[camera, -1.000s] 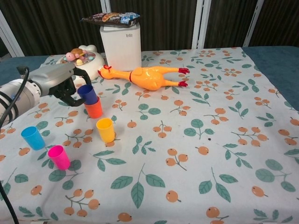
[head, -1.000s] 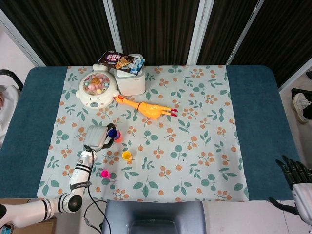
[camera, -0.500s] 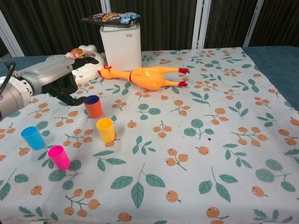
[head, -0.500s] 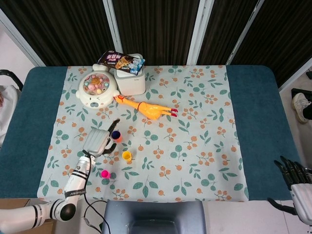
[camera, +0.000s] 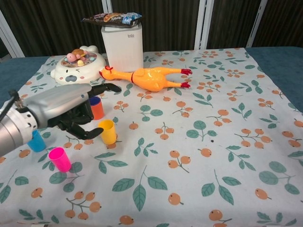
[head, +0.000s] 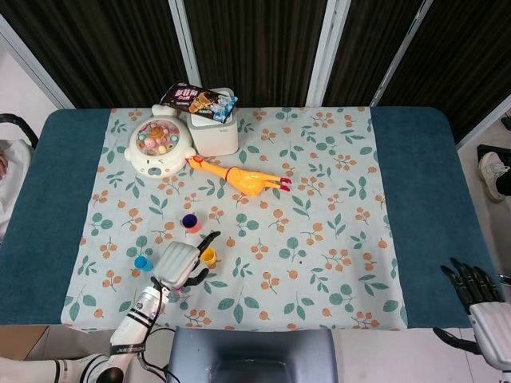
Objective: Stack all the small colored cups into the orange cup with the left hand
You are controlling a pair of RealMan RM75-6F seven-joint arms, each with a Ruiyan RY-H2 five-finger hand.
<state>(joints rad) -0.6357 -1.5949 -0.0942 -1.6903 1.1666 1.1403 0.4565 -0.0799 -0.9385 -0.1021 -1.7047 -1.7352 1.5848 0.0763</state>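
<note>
The orange cup point(head: 191, 224) point(camera: 97, 109) stands on the floral cloth with a dark blue cup nested inside it. A yellow cup point(head: 208, 256) point(camera: 108, 132) stands nearer the front. A pink cup point(camera: 59, 159) and a light blue cup point(head: 143, 262) point(camera: 35, 141) stand left of the yellow one. My left hand point(head: 180, 263) point(camera: 71, 112) hovers open just left of the yellow cup, fingers spread, holding nothing, and it partly covers the light blue cup in the chest view. The head view hides the pink cup under this hand. My right hand point(head: 473, 294) hangs open off the table's front right corner.
A yellow rubber chicken point(head: 243, 178) point(camera: 150, 77) lies behind the cups. A white box point(head: 214, 132) point(camera: 122, 48) with a snack bag on top and a round white toy point(head: 160, 144) point(camera: 77, 67) stand at the back left. A grey chair back point(head: 251, 354) shows at the front edge.
My left hand let go of the dark blue cup, leaving it inside the orange cup. It opened and drew back toward the front, ending beside the yellow cup.
</note>
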